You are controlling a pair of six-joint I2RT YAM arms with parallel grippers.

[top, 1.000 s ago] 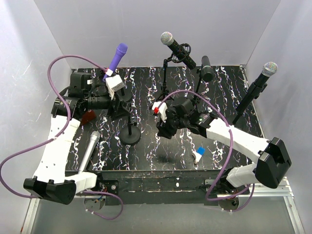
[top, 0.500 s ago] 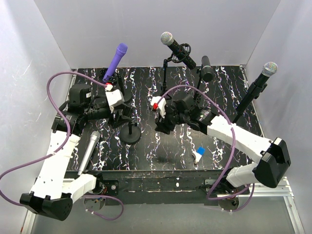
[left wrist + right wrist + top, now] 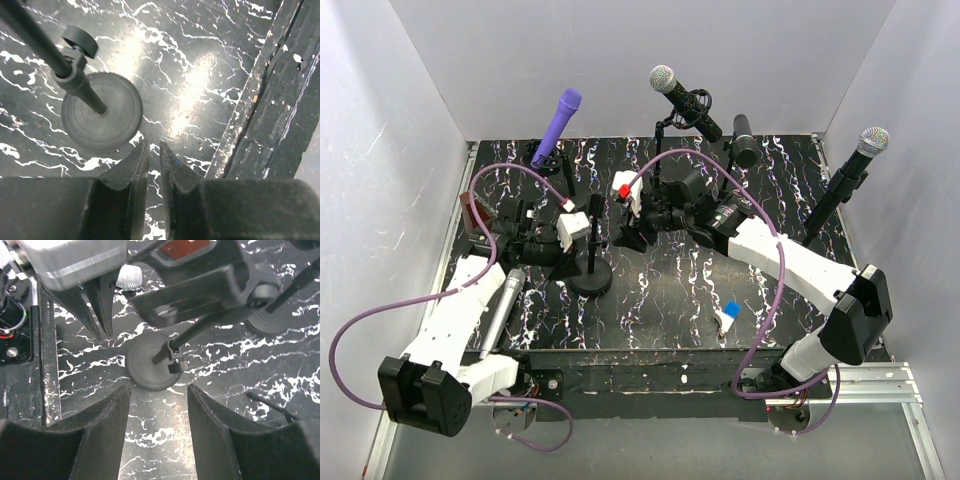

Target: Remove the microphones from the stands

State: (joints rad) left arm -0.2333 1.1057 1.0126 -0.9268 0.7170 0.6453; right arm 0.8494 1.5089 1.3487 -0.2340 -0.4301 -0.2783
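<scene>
Four microphones are sitting up on stands along the far edge of the table [image 3: 660, 300]. A purple microphone [image 3: 558, 125] is leaning toward the far left corner, and a mesh-headed microphone [image 3: 678, 92] is tilting at the middle. A black microphone [image 3: 744, 140] is just to its right, and a tall microphone [image 3: 850, 175] is rising by the right edge. A fifth, a silver microphone [image 3: 500, 310], is lying flat near the left edge, beside the left arm.

An empty stand [image 3: 590, 277] with a round base is standing left of the table's middle. The left gripper [image 3: 153, 146] is hanging just beside that base, its fingers pinched almost together on nothing. The right gripper [image 3: 160, 389] is hovering at the base's other side, fingers about half open and holding nothing. A small blue-and-white piece [image 3: 728, 315] is lying toward the near edge.
</scene>
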